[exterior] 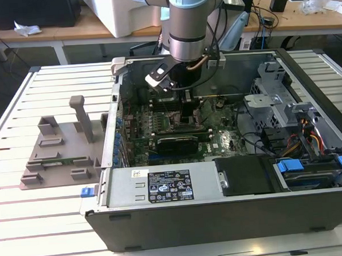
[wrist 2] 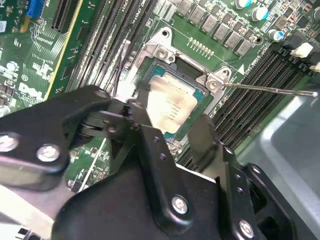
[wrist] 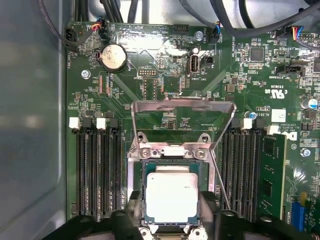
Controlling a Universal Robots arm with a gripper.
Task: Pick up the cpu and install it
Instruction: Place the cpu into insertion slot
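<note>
The black two-fingered gripper (wrist: 171, 206) reaches down inside the open grey metal computer case (exterior: 221, 217), and its jaws are part open around the cpu (wrist: 171, 197) — the small flat square chip with the pale silver-white lid. The chip sits between the jaws, which stand open beside two opposite edges. A hold there would leave its lid and its other two edges bare, so it can stay level and square to the seat.

Directly under the jaws is the black-framed socket with a bright steel surround (wrist: 170, 152). A thin band of green shows around the chip in the second wrist view (wrist 2: 172, 107), so by my reading it is in the socket or just over it; which one I cannot tell.

The hinged steel load plate (wrist: 182, 106) stands swung open beyond the jaws, and the thin steel lever rod (wrist 2: 270, 90) is swung out to one side — both out of the way so the seat is open from above.

Room is tight. The socket frame lies just outside each fingertip, and rows of long black memory slots (wrist: 95, 170) run close on both flanks of the jaws. One of them holds a long green memory stick (wrist: 272, 170). The grey case wall (wrist: 30, 125) is well apart, so the free way is straight up.
</note>
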